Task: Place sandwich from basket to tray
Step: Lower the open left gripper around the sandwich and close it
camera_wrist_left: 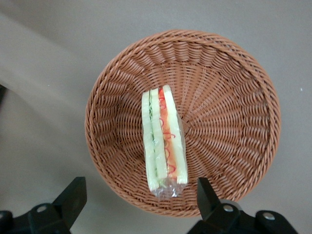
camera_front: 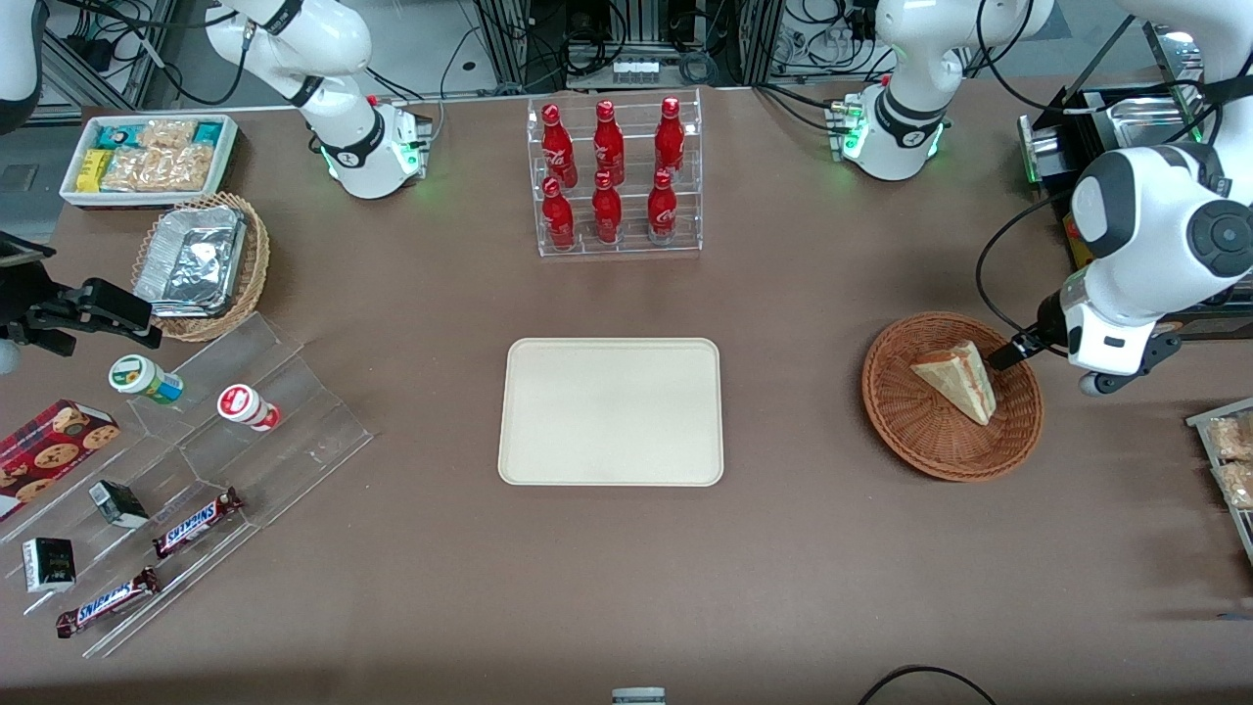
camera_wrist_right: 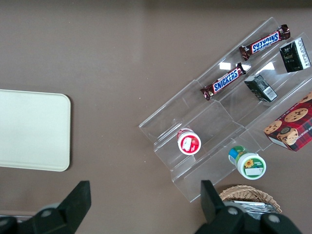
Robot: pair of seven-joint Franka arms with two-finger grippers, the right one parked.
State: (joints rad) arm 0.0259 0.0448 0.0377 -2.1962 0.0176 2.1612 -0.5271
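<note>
Front view: sandwich [camera_front: 957,380] lay in basket [camera_front: 951,396], toward working arm's end of brown counter [camera_front: 783,548]; tray [camera_front: 612,411] sat empty mid-counter, well apart. Tool [camera_wrist_left: 136,204] hovered above basket's rim, fingers [camera_wrist_left: 73,197] spread wide, holding nothing, sandwich between their lines but lower.

Risks, judged: wedge stood on edge in clear wrap; an off-centre close could tip it or pinch only film, letting it slip during carry. A low finger could snag wicker and drag basket.

Surroundings: bottle rack [camera_front: 614,176] farther from camera than tray; snack display [camera_front: 196,470] and foil-lined basket [camera_front: 201,264] toward parked arm's end; cabling and frames past counter edge.
</note>
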